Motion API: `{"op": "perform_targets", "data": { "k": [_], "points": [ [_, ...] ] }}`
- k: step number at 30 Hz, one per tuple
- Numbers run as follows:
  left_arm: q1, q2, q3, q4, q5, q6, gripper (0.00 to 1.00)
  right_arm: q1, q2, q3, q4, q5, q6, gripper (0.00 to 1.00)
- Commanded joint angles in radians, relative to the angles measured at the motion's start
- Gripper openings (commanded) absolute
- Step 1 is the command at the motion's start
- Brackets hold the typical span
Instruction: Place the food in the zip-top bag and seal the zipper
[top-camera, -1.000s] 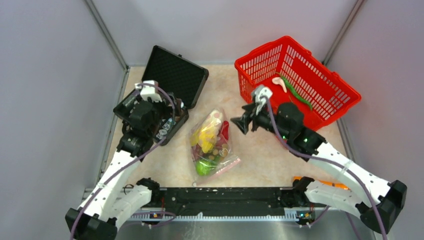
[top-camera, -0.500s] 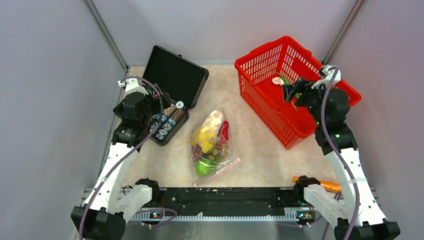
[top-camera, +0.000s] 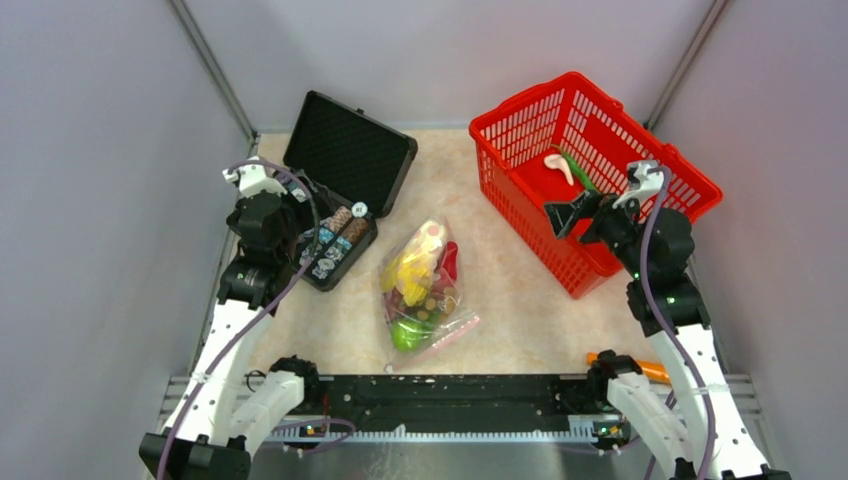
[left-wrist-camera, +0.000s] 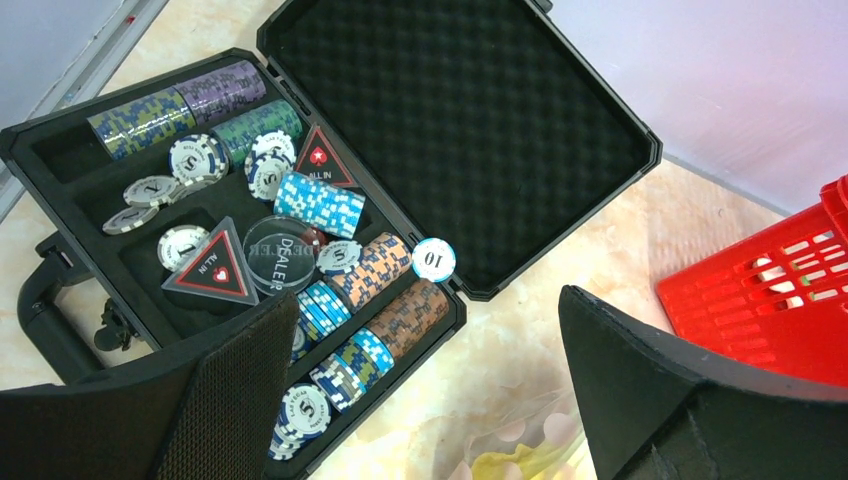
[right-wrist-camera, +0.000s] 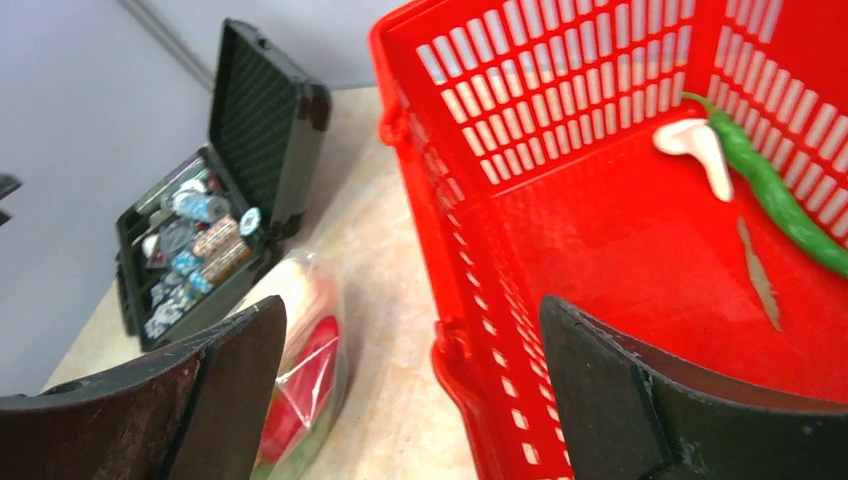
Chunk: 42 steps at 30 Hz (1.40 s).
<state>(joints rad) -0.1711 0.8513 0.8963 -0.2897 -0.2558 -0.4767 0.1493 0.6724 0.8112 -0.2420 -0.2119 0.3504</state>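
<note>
Food (top-camera: 413, 272) sits inside the bag (top-camera: 432, 252), which lies on the table (top-camera: 520, 310) between case (top-camera: 350, 150) and basket (top-camera: 600, 130), its zipper (top-camera: 452, 334) nearest the arms. Left gripper (left-wrist-camera: 425, 297) hovers over the case, fingers (left-wrist-camera: 235, 400) wide, empty. Right gripper (right-wrist-camera: 410, 300) hangs at the basket's wall, fingers (right-wrist-camera: 640, 400) wide, empty.

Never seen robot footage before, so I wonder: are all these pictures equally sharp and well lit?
Top external: soft, even light, faint shadows, all sharp. Left wrist: the poker chips read crisply; its own fingers loom dark. Right wrist: the red basket is fairly clear, the bag and black case hazy.
</note>
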Motion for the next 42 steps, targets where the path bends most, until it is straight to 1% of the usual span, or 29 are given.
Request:
{"op": "perform_targets", "data": {
  "k": [1, 3, 6, 11, 36, 42],
  "points": [
    [0.001, 0.006, -0.001, 0.039, -0.014, 0.011, 0.99, -0.003, -0.006, -0.02, 0.128, -0.169, -0.005, 0.95],
    [0.001, 0.01, 0.003, 0.036, -0.021, 0.012, 0.99, -0.003, -0.016, -0.044, 0.183, -0.211, 0.017, 0.95],
    [0.001, 0.01, 0.006, 0.04, -0.026, 0.017, 0.99, -0.003, -0.018, -0.055, 0.213, -0.217, 0.034, 0.95],
    [0.001, 0.012, 0.017, 0.032, -0.044, 0.019, 0.99, -0.003, -0.004, -0.039, 0.188, -0.186, 0.03, 0.96],
    [0.001, 0.012, 0.015, 0.038, -0.052, 0.026, 0.99, -0.003, -0.002, -0.043, 0.187, -0.178, 0.011, 0.96],
    [0.001, 0.009, 0.011, 0.044, -0.043, 0.024, 0.99, -0.003, 0.016, -0.028, 0.155, -0.175, 0.025, 0.96]
  ]
}}
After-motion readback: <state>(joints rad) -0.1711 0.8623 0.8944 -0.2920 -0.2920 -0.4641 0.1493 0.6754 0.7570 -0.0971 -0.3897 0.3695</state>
